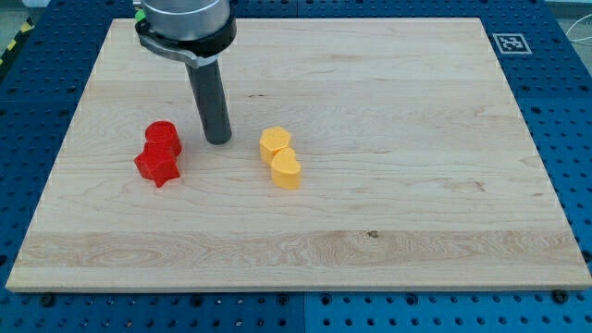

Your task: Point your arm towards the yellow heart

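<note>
A yellow heart (287, 170) lies left of the board's middle, touching a second yellow block (275, 142) of rounded, multi-sided shape just above it. My tip (218, 141) rests on the wooden board (398, 120), a short way to the view's left of the yellow blocks and apart from them. A red block (163, 137) of rounded shape and a red star (157, 166) sit together to the left of my tip. The tip stands between the red pair and the yellow pair, touching neither.
The board lies on a blue perforated table (573, 111). A black-and-white marker tag (508, 43) sits at the board's top right corner. The arm's grey body (185, 23) hangs over the board's top left.
</note>
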`<state>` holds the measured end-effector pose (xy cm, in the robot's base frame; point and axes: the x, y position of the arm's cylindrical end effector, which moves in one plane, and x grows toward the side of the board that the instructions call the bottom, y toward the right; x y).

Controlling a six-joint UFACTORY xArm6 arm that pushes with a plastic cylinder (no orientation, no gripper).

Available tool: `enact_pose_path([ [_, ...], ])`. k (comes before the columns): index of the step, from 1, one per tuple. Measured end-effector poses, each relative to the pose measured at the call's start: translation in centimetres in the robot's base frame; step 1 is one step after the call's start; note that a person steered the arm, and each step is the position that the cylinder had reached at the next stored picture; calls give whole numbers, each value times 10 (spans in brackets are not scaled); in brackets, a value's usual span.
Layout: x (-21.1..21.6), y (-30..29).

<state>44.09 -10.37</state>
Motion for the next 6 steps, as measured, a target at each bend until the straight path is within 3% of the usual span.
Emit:
enact_pose_path([
  [4, 62, 6],
  [6, 64, 30],
])
